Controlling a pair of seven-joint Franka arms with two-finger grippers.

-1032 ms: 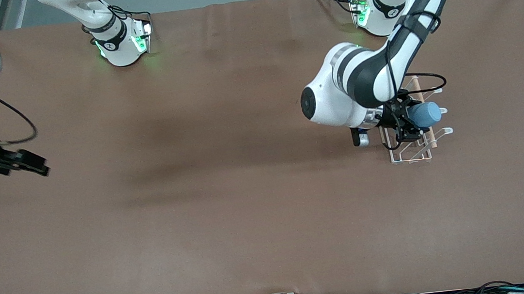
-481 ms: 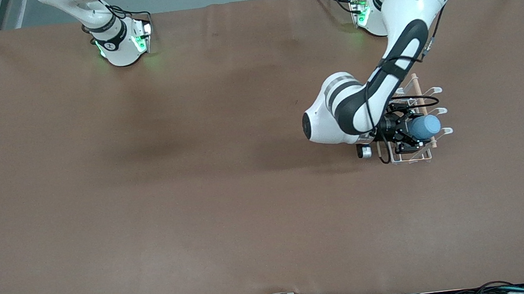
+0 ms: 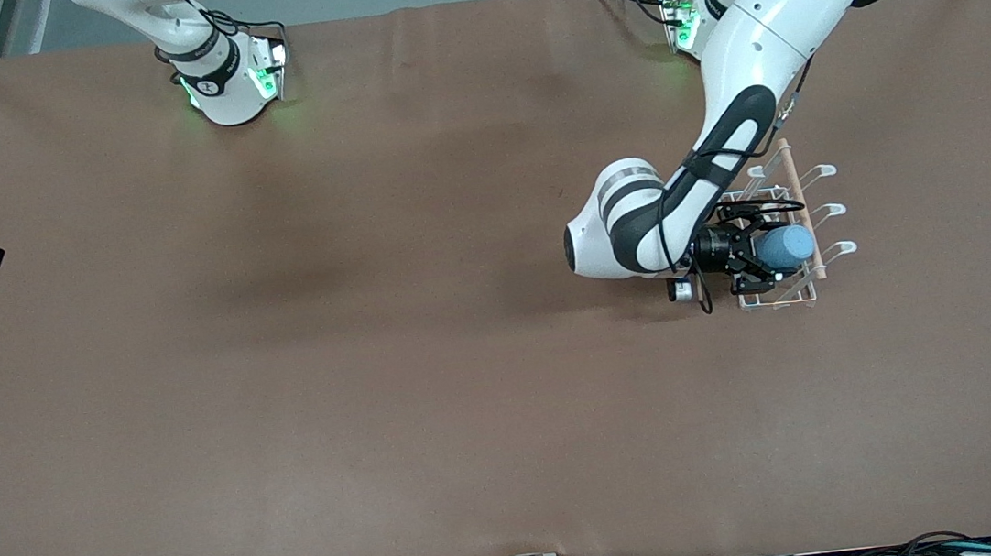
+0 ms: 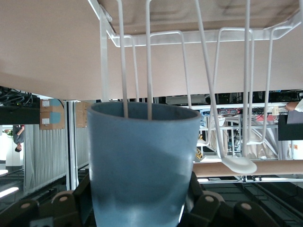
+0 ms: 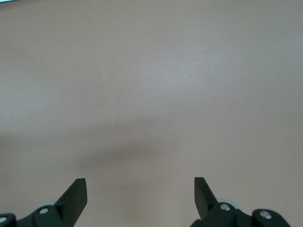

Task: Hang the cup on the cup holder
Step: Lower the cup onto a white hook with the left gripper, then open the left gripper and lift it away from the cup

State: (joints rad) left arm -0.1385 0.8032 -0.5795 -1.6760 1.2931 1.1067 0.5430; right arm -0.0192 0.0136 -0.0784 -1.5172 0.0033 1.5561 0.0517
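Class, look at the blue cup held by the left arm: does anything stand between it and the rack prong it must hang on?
Nothing visible does. The left gripper holds the cup at the cup holder, and a wire prong already enters its open mouth. The right gripper waits, fingers open.

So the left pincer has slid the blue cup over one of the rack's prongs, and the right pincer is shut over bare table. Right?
Not quite. The right pincer is open, its fingers set wide apart over bare table, as the right wrist view shows. The rest holds: the left pincer grips the blue cup, and a prong of the rack runs into its mouth.
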